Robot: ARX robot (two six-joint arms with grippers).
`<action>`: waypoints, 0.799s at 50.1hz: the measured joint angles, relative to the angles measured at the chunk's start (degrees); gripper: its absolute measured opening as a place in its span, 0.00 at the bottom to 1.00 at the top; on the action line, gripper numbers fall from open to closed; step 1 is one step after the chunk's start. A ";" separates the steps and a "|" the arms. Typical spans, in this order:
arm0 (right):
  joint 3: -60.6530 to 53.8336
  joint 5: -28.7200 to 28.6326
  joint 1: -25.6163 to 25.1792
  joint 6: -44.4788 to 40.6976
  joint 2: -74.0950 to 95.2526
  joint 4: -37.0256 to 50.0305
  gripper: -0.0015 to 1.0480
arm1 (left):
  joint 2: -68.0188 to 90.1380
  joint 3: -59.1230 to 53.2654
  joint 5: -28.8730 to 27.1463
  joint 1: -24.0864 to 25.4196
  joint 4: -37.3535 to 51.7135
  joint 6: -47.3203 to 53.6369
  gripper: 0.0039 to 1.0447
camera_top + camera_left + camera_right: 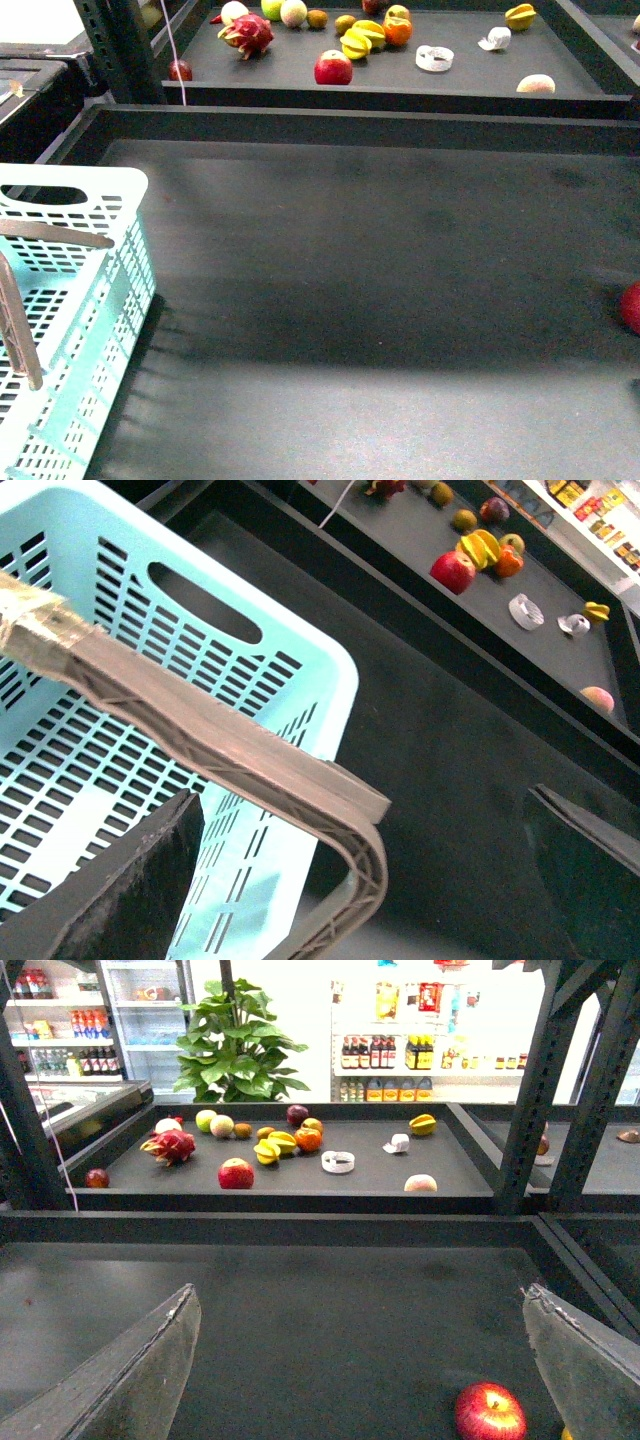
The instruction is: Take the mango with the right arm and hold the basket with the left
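Observation:
The pale turquoise basket (70, 290) stands at the front left of the dark table, its grey-brown handle (230, 745) raised. My left gripper (365, 880) is open, and the bend of that handle lies between its fingers (115, 895) without being touched. My right gripper (360, 1360) is open over bare table with nothing between its fingers (585, 1360). A red apple (490, 1412) lies just inside one finger. Beside it, a yellow sliver (566, 1434) shows at the picture's edge, and I cannot tell whether it is the mango. Neither gripper shows in the front view.
The red apple (632, 305) sits at the table's right edge. Behind a raised rail (350, 125), a far tray (470, 75) holds a dragon fruit (248, 33), an apple (333, 68), starfruit (358, 40), an orange (398, 30) and tape rolls (434, 58). Black frame posts (525, 1090) flank it.

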 joint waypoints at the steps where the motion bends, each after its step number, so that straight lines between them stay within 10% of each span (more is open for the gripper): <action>1: 0.00 0.00 0.00 0.00 0.00 0.02 0.92 | 1.70 0.17 0.15 0.50 0.66 -0.63 0.94; 40: 0.00 0.00 0.00 0.00 0.00 0.02 0.92 | 25.62 11.23 -3.76 0.07 7.76 -6.12 0.94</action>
